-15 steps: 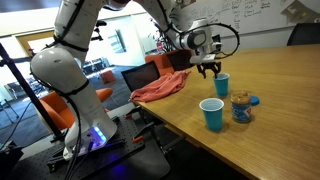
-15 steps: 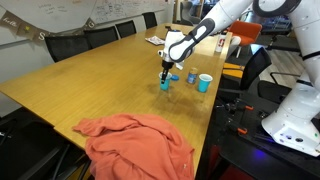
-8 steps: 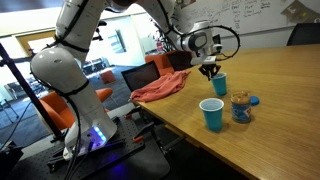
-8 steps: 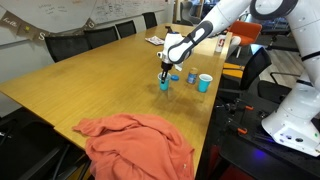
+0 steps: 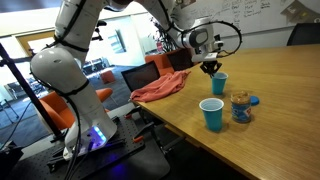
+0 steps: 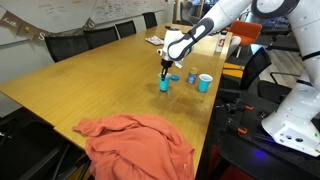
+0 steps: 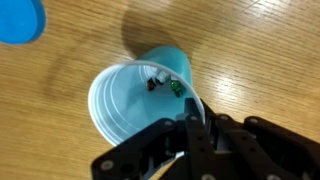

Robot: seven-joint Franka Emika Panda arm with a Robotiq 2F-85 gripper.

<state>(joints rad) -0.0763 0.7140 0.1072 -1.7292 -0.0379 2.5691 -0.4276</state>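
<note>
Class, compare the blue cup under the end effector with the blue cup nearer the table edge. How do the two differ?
The gripped cup has the end effector shut on its rim, while the free cup stands untouched. The gripped cup sits farther in on the table, and the free cup stands close to the edge. Both are blue, upright and open-topped.

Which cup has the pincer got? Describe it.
On the wooden table, past the orange cloth, a small jar stands beside two blue cups: the near cup at the edge and the far cup behind it. Only the far cup has the pincer shut on its rim; small bits lie inside.
</note>
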